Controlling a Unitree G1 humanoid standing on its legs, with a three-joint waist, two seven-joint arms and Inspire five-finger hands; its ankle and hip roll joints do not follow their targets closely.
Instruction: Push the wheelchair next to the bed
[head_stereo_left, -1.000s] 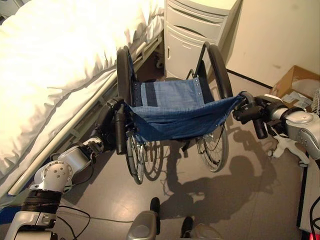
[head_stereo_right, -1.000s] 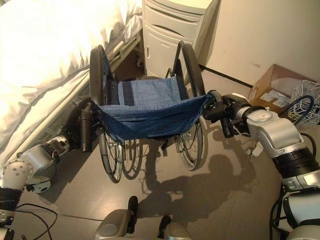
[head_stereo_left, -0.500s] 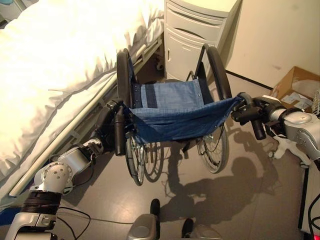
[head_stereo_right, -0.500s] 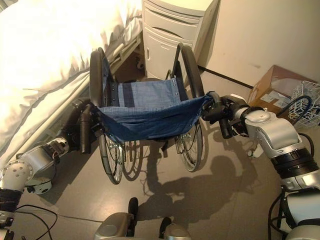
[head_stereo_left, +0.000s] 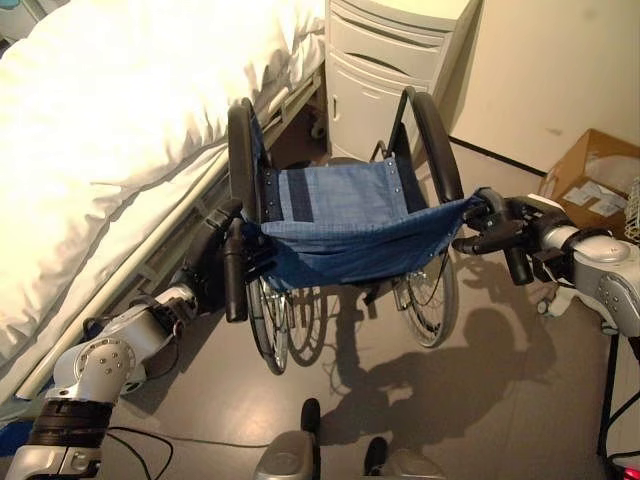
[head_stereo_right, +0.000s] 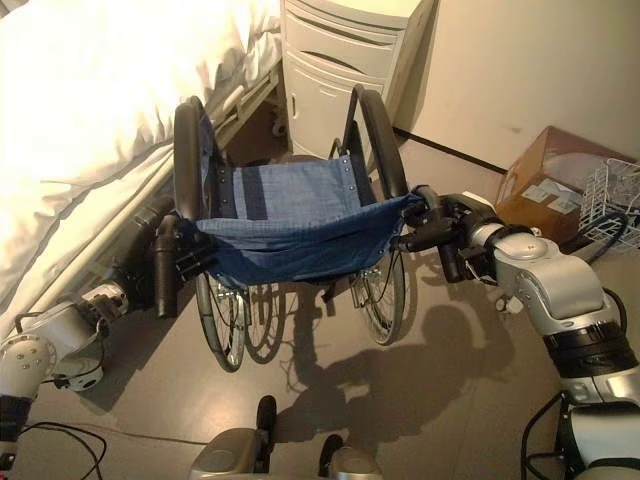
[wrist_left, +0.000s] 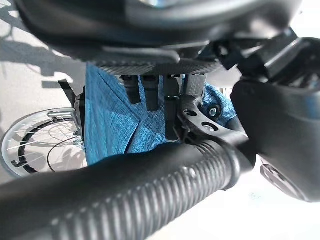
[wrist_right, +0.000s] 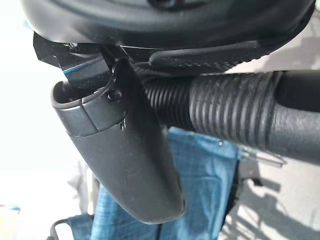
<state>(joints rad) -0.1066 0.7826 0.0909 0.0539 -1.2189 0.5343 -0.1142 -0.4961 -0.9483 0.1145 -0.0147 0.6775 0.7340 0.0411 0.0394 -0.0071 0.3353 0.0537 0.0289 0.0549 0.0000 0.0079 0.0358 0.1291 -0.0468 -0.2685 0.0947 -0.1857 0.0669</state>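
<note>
Wheelchair (head_stereo_left: 345, 215), blue sling seat, stands centre of the head view, its left wheel just beside the bed (head_stereo_left: 110, 140) frame at 9 o'clock; white cabinet (head_stereo_left: 395, 60) close ahead at 12 o'clock, cardboard box (head_stereo_left: 590, 175) at 3 o'clock.

Left hand (head_stereo_left: 215, 262) at the left push handle (head_stereo_left: 233, 270); wrist view shows the ribbed grip lying across the palm with the fingers (wrist_left: 150, 90) opening from it. Right hand (head_stereo_left: 510, 235) on the right push handle (wrist_right: 235, 107); ribbed grip sits against the palm and the fingers are opening, so not clamped.

Judgement: chair is nearly alongside. To finish well, push both handles evenly and slowly, keep the chair parallel to the bed rail, and stop short of the cabinet. Risk: left wheel snagging the bed frame.
</note>
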